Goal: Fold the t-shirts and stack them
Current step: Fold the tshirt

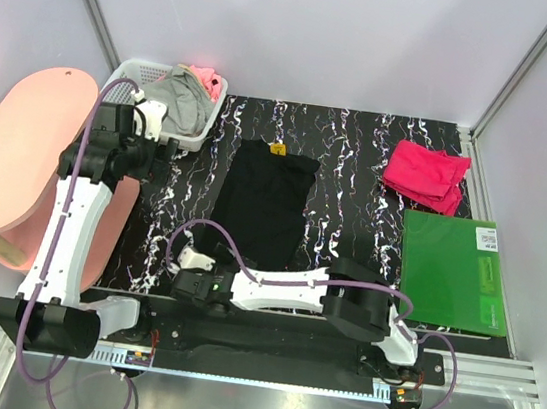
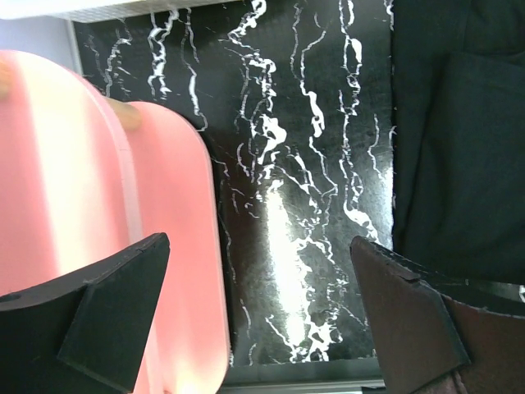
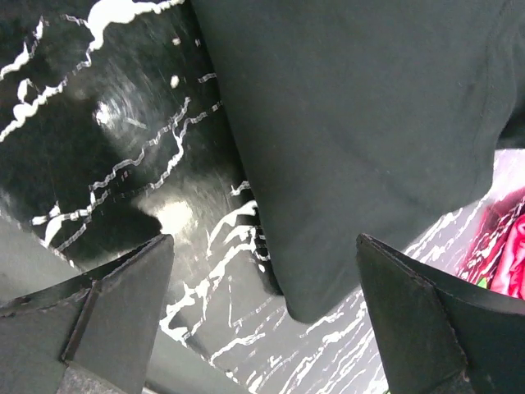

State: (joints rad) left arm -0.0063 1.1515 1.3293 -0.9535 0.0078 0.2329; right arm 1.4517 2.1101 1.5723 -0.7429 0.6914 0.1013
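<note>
Our right gripper (image 3: 264, 238) hangs with its jaws spread wide and nothing between them, low over the near right corner of the black t-shirt (image 3: 369, 123). The corner of the hem lies just ahead of the fingers on the marbled worktop (image 3: 123, 123). We judge the gripper is placed there to pinch that corner for a fold.

Our left gripper (image 2: 261, 242) is likewise wide open and empty. It is held over bare worktop, with the shirt's left edge off to its right and the pink side table (image 2: 82, 164) to its left. It looks placed to take a point along that edge so both arms can lift one side together.

The black t-shirt lies flat in the middle of the worktop as a long narrow shape, collar away from us, with no print showing. The crimson-pink t-shirt (image 1: 426, 174) sits as a folded packet at the far right, just beyond the green board (image 1: 451, 273), which we take to be the stacking place. A white basket (image 1: 140, 71) with more cloth stands at the far left corner. Neither shirt is stacked yet.
</note>
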